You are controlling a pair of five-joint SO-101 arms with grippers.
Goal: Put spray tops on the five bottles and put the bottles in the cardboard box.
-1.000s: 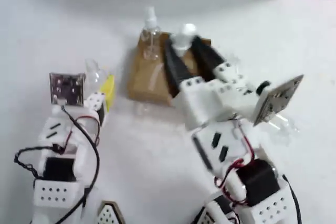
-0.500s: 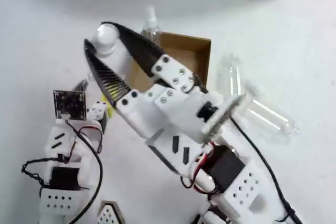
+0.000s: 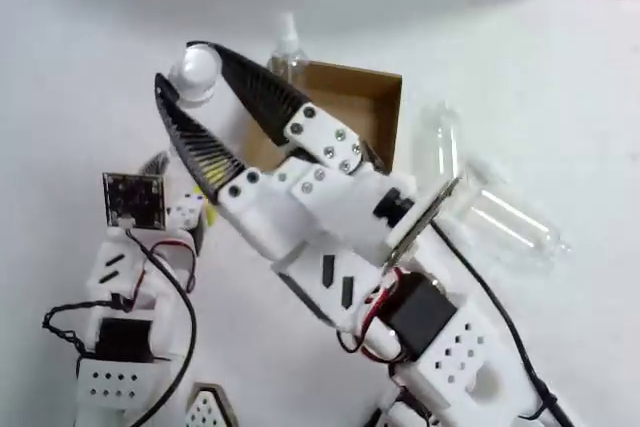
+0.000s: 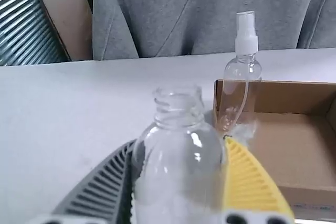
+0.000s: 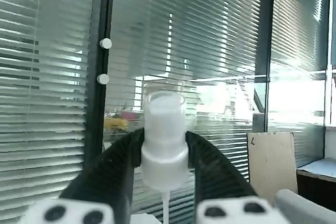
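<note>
Pinching a spray top (image 5: pixel 164 142), the right pincer (image 3: pixel 183 67) hovers while the left pincer (image 4: pixel 179 146) clamps a bottle (image 4: pixel 177 177).

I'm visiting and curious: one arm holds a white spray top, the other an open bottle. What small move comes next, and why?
Probably the right gripper should bring its spray top over the bottle and lower it in. The left gripper holds that bottle upright, its mouth open with no top on.
</note>
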